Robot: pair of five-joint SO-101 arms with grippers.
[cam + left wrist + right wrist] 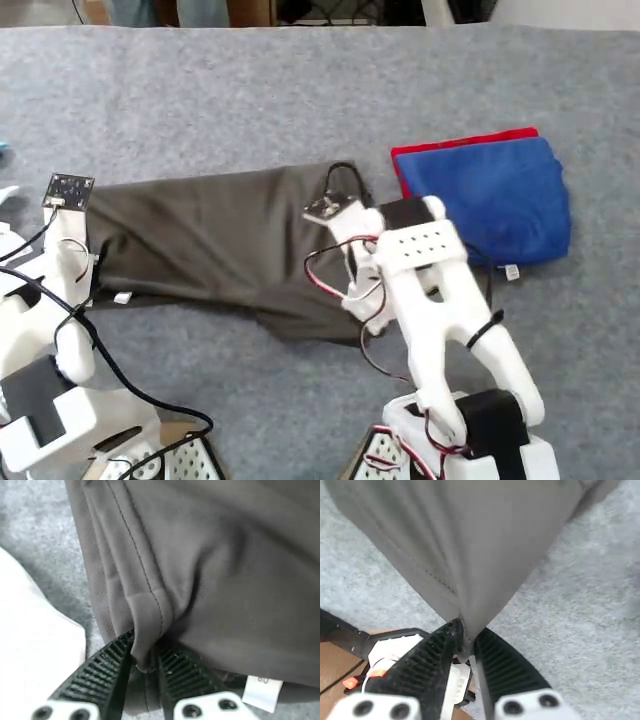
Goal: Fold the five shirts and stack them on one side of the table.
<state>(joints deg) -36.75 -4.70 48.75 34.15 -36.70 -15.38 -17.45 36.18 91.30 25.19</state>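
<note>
The left gripper point(145, 656) is pressed together on the dark grey shirt point(215, 240), its ribbed black fingers point(107, 667) pinching a fold of the stitched hem point(150, 605) between them. A small white label point(262, 690) sticks out from the shirt's edge just beside that gripper, on the cloth's underside. From this pinch the shirt runs away across the grey counter point(250, 90), lying mostly flat and long, towards the other arm.

The right gripper point(465, 636) is likewise clamped on the same shirt, with the fabric gathered to a narrow point in its jaws and widening out beyond them; bare counter shows on both sides of that cloth. So the dark grey shirt spans between the two grippers, one end held by each.

Just beyond the right gripper, on the side away from the left gripper, a folded blue shirt point(490, 200) lies on top of a folded red shirt point(455, 148), whose edge peeks out along the far side
</note>
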